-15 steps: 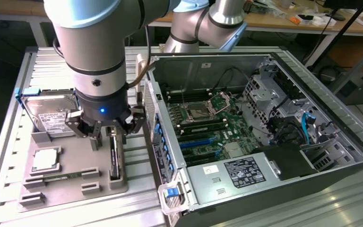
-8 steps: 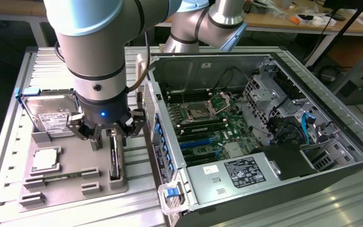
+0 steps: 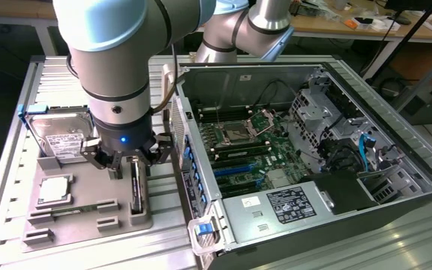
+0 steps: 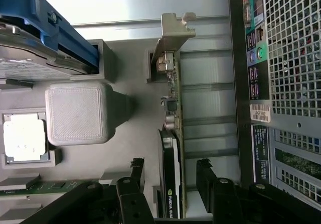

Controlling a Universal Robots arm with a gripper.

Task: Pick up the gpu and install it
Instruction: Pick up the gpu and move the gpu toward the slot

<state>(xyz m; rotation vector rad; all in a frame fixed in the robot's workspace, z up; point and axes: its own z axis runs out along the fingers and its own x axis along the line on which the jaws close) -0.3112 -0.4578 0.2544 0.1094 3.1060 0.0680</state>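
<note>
Poised over the thin green-and-black gpu card point(image 3: 135, 188) with the black two-finger gripper point(image 3: 133, 163), spread wide, holding nothing.
Standing on its long edge in a slot along the grey plastic tray's point(image 3: 81, 169) edge nearest the open black computer case point(image 3: 351, 230); flanked by fingers point(image 4: 136, 171) either side, not yet clamped. Silver white-labelled hard drive point(image 3: 62, 138) up at the tray's far corner.

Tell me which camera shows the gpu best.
The wrist view: the gpu stands on edge, with green board, black cooler and silver bracket all distinct. The exterior view shows it as a thin dark strip in the grey tray.
</note>
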